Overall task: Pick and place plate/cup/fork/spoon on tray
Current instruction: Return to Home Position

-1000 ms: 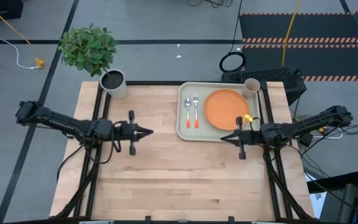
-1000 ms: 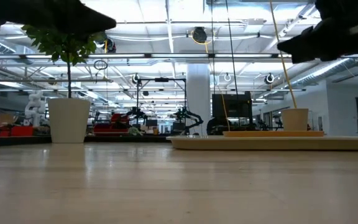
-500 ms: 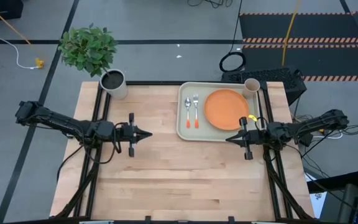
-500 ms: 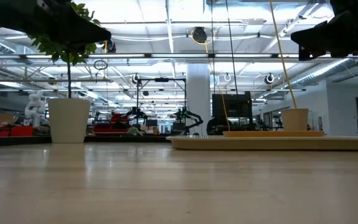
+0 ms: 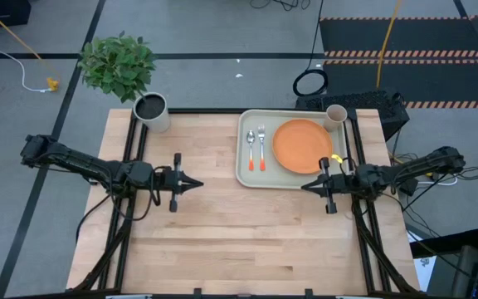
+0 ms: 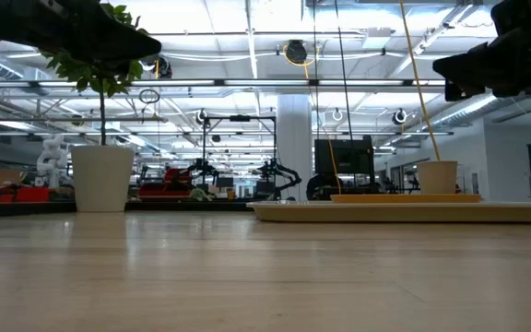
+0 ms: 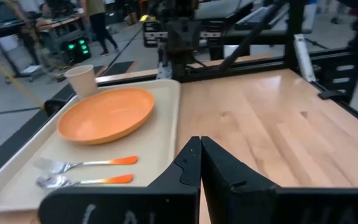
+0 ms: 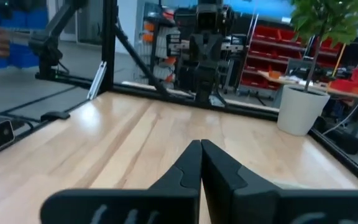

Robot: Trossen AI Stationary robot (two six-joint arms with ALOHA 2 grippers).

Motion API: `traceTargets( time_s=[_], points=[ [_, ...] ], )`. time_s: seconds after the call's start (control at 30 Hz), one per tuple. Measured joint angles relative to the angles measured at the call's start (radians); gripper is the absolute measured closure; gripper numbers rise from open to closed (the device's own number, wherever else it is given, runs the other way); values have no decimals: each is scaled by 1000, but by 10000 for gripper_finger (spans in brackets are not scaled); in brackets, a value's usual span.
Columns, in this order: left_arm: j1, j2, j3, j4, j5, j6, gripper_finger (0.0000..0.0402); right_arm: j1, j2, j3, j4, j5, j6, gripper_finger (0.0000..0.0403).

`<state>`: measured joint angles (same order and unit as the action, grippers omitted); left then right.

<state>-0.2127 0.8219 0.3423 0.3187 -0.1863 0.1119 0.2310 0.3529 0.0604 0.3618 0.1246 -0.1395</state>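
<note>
Dark fingers of both pincers are pressed together, empty: right gripper (image 5: 305,185) by the tray (image 5: 244,170) edge, left gripper (image 5: 197,182) well off it. Plate (image 5: 300,144), cup (image 5: 335,115), fork (image 5: 261,146) and spoon (image 5: 251,148) sit on the tray. A low sweep by the right arm could nudge the tray.

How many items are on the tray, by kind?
Round flat orange plate: 1
Small beige cylindrical cup: 1
Orange-handled metal fork: 1
Orange-handled metal spoon: 1
Total: 4, all on the pale beige-green rectangular tray.
</note>
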Motion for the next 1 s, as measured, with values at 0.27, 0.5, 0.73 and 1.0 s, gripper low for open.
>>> traceTargets(
  time_s=[0.27,0.5,0.73,1.0],
  points=[
    [0,0,0,-5,40,31,399,0,-6,-12,12,-1,-4,403],
    [0,0,-30,38,56,32,399,0,-49,-14,-4,-26,-16,403],
    [0,0,-66,106,57,24,395,0,-123,-15,-34,-26,-44,403],
    [0,0,-66,126,58,14,395,0,-250,-16,-168,-26,-59,403]
  ],
)
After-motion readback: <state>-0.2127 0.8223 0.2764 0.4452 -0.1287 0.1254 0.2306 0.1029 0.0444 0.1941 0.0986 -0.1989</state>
